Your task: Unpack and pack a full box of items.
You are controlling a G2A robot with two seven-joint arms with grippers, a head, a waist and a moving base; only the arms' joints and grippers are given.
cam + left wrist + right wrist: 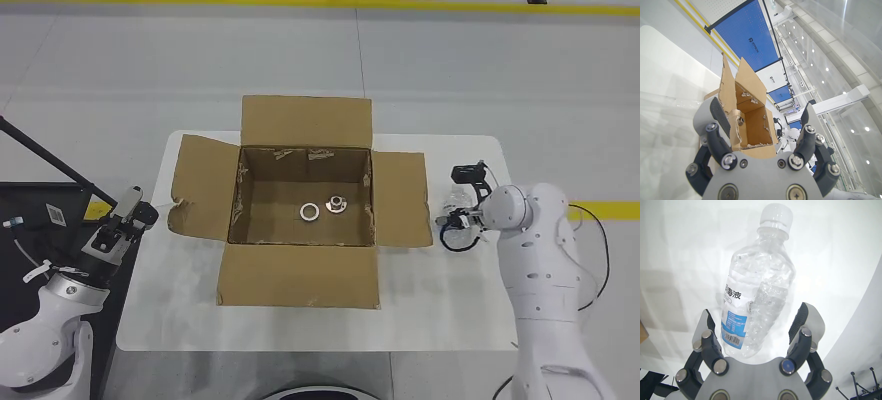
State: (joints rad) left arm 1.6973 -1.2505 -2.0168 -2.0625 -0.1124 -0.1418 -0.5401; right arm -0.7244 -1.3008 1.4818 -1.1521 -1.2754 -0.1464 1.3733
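Cardboard box [300,275] is sitting mid-table [180,320] with all four flaps folded out. On its floor a metal ring [309,211] and a second metal part [336,204] are lying close together, away from the walls. Left gripper [761,108] is hanging at the table's left edge, just beside the torn edge of the left flap, with fingers spread wide and holding nothing. Right gripper [755,313] is hovering over the narrow bare strip between the right flap and the table's right edge. Its fingers are spread around a clear bottle [757,285] lying on the tabletop, white cap pointing away from the palm. Whether the pads are touching it, cannot tell.
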